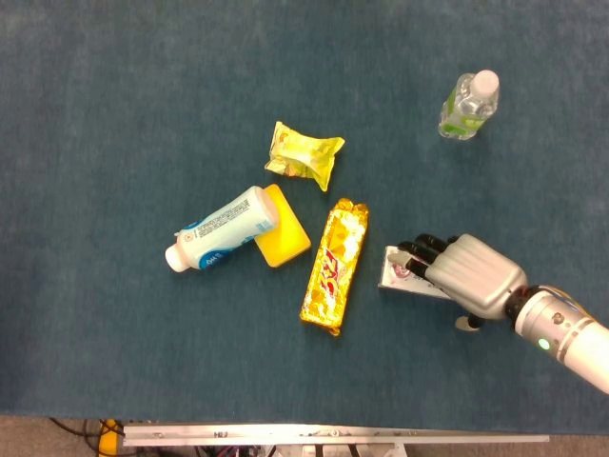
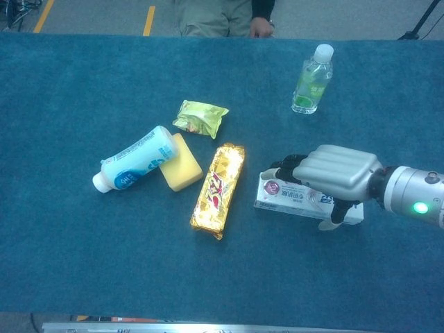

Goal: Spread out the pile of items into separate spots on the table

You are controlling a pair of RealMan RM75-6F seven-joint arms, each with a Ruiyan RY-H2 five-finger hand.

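Note:
A white toothpaste box (image 1: 403, 271) (image 2: 291, 200) lies flat on the blue table, just right of a gold snack bar (image 1: 335, 266) (image 2: 218, 186). My right hand (image 1: 468, 274) (image 2: 331, 175) rests on the box's right part. Its fingers are stretched out over the top and its thumb sits by the near edge, so the grip looks loose. Left of the bar, a white and blue bottle (image 1: 221, 229) (image 2: 132, 167) lies against a yellow sponge (image 1: 284, 232) (image 2: 180, 165). A yellow-green snack bag (image 1: 304, 154) (image 2: 200, 117) lies behind them. My left hand is out of sight.
A clear water bottle (image 1: 468, 106) (image 2: 311, 80) stands at the far right. A person stands behind the table's far edge (image 2: 229, 36) in the chest view. The table's near edge (image 1: 333, 433) has a metal rail.

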